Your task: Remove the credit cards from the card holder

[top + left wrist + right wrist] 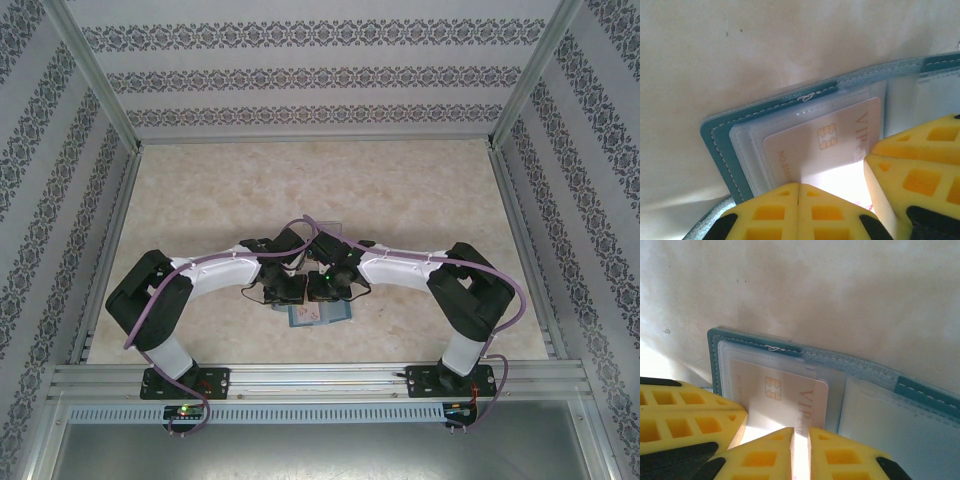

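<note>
The teal card holder lies open and flat on the table under both grippers. In its clear left sleeve sits a pale credit card with a gold chip and "VIP" lettering, its right edge poking out of the sleeve. My right gripper stands tip-down on that card, its jaws a narrow slit apart with the card's surface showing through. My left gripper is shut, with nothing between its fingers, and its tips are over the same credit card. The card holder's teal border frames the sleeve.
The two grippers nearly touch; the right gripper's fingers crowd the left wrist view. More clear sleeves fill the holder's right half. Beige table stretches behind, walled on three sides, with a metal rail in front.
</note>
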Action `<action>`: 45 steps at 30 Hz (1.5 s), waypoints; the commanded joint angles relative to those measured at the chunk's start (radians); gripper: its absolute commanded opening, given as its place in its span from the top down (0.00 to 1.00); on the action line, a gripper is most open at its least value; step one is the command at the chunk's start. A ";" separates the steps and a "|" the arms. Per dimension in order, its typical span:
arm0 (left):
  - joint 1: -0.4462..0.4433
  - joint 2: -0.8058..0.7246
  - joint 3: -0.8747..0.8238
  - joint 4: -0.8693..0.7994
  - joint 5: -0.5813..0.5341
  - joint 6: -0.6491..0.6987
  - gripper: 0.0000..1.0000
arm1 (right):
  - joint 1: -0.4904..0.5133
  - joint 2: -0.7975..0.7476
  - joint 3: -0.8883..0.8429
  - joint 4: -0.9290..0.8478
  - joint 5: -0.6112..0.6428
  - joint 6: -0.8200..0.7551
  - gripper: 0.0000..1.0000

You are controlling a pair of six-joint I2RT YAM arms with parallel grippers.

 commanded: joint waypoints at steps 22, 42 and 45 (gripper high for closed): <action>-0.026 -0.030 0.004 -0.048 -0.070 0.023 0.92 | 0.017 -0.026 -0.003 -0.083 0.046 0.002 0.82; -0.026 -0.031 0.006 -0.043 -0.067 0.027 0.93 | 0.018 0.003 -0.067 0.071 -0.028 0.095 0.84; -0.027 -0.031 0.007 -0.042 -0.068 0.026 0.93 | 0.018 0.006 -0.071 0.063 -0.015 0.092 0.81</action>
